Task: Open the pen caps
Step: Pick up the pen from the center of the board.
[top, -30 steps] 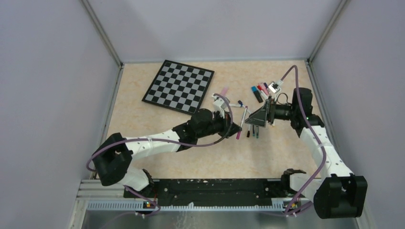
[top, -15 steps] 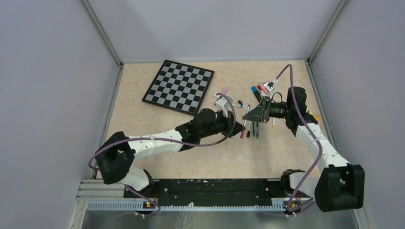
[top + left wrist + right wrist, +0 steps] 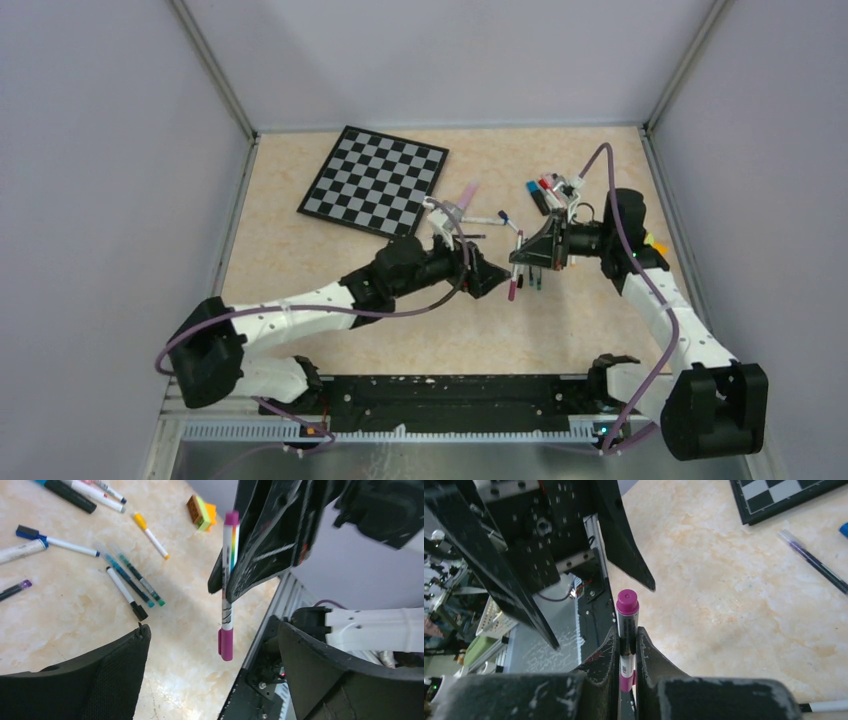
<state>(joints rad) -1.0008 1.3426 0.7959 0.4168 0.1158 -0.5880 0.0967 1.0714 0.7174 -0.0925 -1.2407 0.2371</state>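
Note:
My right gripper (image 3: 626,632) is shut on a white pen (image 3: 227,580) with magenta ends and holds it in the air above the table. The pen's magenta cap (image 3: 226,645) hangs at its lower end, between the spread fingers of my left gripper (image 3: 212,630), which is open and touches nothing. From above, the left gripper (image 3: 490,275) sits just left of the right gripper (image 3: 520,262), with the cap (image 3: 511,290) below them. In the right wrist view a magenta end (image 3: 627,602) sticks out past my fingers.
Several loose pens (image 3: 127,577) lie on the table under the grippers, and more lie at the back right (image 3: 545,190). A yellow-orange block (image 3: 202,511) sits beyond them. The chessboard (image 3: 375,180) lies at the back left. The black base rail (image 3: 440,395) runs along the near edge.
The left gripper, shut on the pen before, has opened and let it go. The right gripper has moved in and shut on the pen.

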